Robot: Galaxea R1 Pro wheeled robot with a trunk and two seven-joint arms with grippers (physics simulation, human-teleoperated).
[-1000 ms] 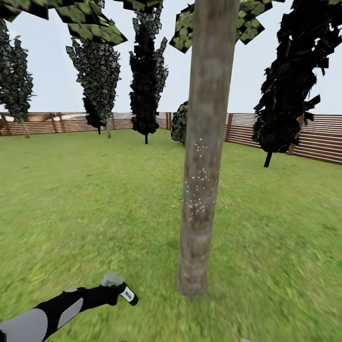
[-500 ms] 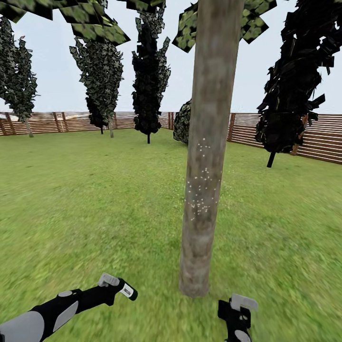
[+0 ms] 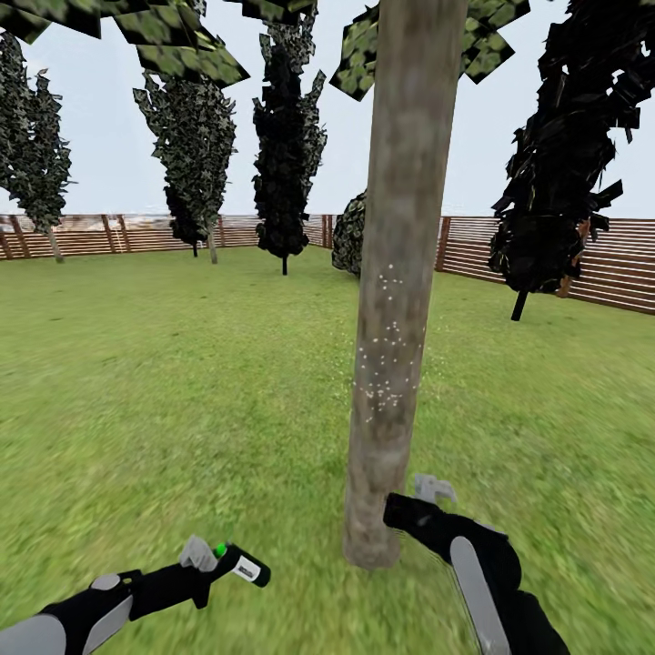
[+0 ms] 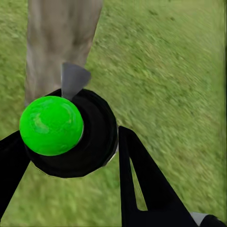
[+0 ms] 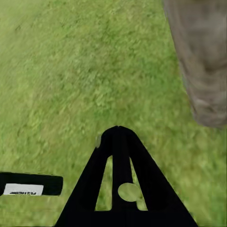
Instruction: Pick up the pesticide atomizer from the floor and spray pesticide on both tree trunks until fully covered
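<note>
One tree trunk (image 3: 393, 300), mottled grey-brown, rises from the grass in the middle of the head view, with a patch of fine white specks at mid height. My left gripper (image 3: 214, 561) is low at the left, shut on the pesticide atomizer (image 3: 244, 566), a black cylinder with a white label and a green cap. The left wrist view has the atomizer (image 4: 71, 130) between the black fingers (image 4: 142, 179), its green cap toward the camera and the trunk (image 4: 61, 42) beyond it. My right gripper (image 3: 433, 491) hovers beside the trunk base, shut and empty, also seen as the right gripper (image 5: 117, 135).
Grass lawn (image 3: 164, 382) stretches all around. A brown slat fence (image 3: 591, 264) rings the back and right. Narrow dark cypress-like trees (image 3: 284, 136) stand near the fence. Flat green leaves (image 3: 173, 45) hang overhead. The trunk base (image 5: 203, 71) and atomizer (image 5: 30, 184) appear in the right wrist view.
My right arm has risen into view and moved up to the trunk base. My left arm with the atomizer has dropped slightly. The camera shifted a little early on.
</note>
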